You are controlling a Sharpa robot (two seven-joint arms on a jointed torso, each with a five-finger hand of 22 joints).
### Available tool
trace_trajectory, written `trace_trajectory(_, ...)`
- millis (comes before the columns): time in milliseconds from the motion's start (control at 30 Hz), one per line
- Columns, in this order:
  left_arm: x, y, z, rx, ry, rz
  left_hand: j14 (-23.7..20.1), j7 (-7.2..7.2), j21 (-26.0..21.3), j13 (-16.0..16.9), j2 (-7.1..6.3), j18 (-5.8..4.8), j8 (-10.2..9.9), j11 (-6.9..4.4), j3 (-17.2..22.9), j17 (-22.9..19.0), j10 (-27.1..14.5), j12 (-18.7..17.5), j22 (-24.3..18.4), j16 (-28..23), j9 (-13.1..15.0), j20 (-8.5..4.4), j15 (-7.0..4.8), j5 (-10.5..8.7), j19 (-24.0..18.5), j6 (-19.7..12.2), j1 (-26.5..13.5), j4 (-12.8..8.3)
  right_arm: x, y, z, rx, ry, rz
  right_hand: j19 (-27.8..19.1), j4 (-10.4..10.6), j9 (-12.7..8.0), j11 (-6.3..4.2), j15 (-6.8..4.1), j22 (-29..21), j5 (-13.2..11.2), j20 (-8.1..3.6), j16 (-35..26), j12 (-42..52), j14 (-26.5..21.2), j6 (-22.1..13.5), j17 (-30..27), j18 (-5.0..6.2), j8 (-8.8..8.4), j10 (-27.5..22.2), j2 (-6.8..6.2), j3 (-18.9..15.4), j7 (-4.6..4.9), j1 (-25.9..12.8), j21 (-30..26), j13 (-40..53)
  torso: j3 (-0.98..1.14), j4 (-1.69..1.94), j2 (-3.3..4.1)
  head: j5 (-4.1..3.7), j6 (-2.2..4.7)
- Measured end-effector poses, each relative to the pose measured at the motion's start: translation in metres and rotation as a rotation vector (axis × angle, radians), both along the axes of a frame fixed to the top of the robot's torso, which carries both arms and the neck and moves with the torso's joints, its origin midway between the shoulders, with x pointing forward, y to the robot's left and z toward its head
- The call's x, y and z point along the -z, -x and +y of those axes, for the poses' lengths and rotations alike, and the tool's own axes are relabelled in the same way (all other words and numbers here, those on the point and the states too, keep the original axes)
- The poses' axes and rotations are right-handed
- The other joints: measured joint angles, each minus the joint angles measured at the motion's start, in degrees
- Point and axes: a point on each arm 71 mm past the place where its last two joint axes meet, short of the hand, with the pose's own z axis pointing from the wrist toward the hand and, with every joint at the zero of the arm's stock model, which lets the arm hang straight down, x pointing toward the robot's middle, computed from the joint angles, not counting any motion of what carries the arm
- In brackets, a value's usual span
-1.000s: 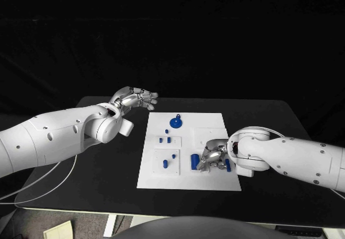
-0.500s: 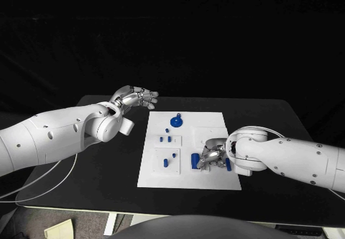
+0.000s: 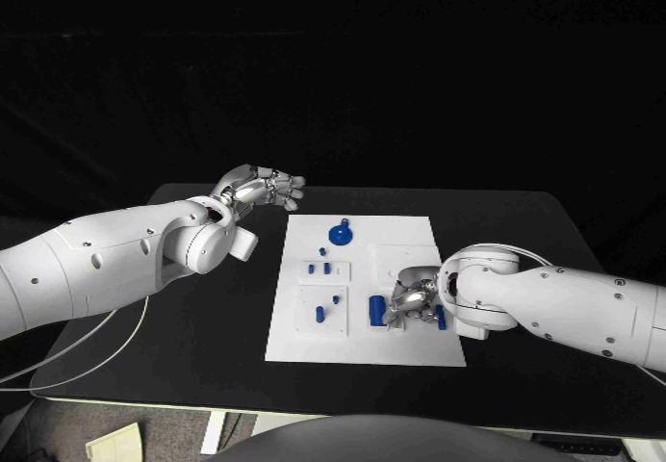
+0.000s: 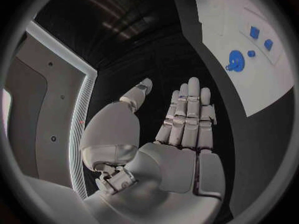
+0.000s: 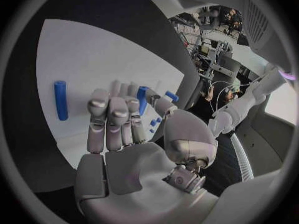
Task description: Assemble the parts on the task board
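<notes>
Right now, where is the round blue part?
In the head view the round blue part sits at the far end of the task board, nearer the left hand than the right hand.

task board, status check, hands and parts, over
Left hand open, off the task board, holds nothing. Right hand over the board's near right, fingers by a blue bar; grip unclear. Blue cylinder lies beside it. Nothing in the way.

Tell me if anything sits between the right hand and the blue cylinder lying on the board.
Nothing visible does. The right hand hovers over the task board, and only bare white board separates its fingertips from the blue cylinder.
</notes>
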Motion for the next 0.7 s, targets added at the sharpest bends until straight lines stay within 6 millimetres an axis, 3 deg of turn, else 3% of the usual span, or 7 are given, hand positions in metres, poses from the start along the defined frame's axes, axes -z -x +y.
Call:
trace_trajectory(233, 0.000, 0.000, 0.002, -0.003, -0.001, 0.000, 0.0, 0.00, 0.0, 0.0, 0.00, 0.00, 0.2, 0.00, 0.0, 0.0, 0.0, 0.0, 0.0, -0.2, 0.0, 0.00, 0.00, 0.00, 0.0, 0.0, 0.0, 0.0, -0.003, 0.007, -0.011, 0.007, -0.030, 0.013, 0.0, -0.1, -0.2, 0.00, 0.01, 0.0, 1.7, 0.00, 0.0, -0.2, 0.0, -0.4, 0.0, 0.00, -0.55, 0.0, -2.36, -1.3, 0.34, -1.2, 0.0, 0.1, -0.01, 0.00, 0.00, -0.06, 0.05)
trace_trajectory(700, 0.000, -0.001, 0.002, -0.005, -0.003, 0.001, 0.0, 0.00, -0.2, 0.0, 0.00, 0.00, 0.2, 0.00, -0.2, 0.1, 0.0, 0.0, 0.1, -0.2, 0.0, 0.00, 0.00, 0.00, 0.0, 0.0, 0.0, -0.2, -0.037, -0.019, -0.047, 0.092, -0.055, -0.067, 0.2, -0.8, 0.1, 0.63, 0.29, 0.0, -0.6, -0.23, -0.2, -0.2, 0.1, -3.0, 0.0, 0.00, -1.34, -0.2, -2.70, -2.7, 0.87, -0.6, -0.3, 0.3, -0.01, -0.09, -0.06, -0.85, 0.60)
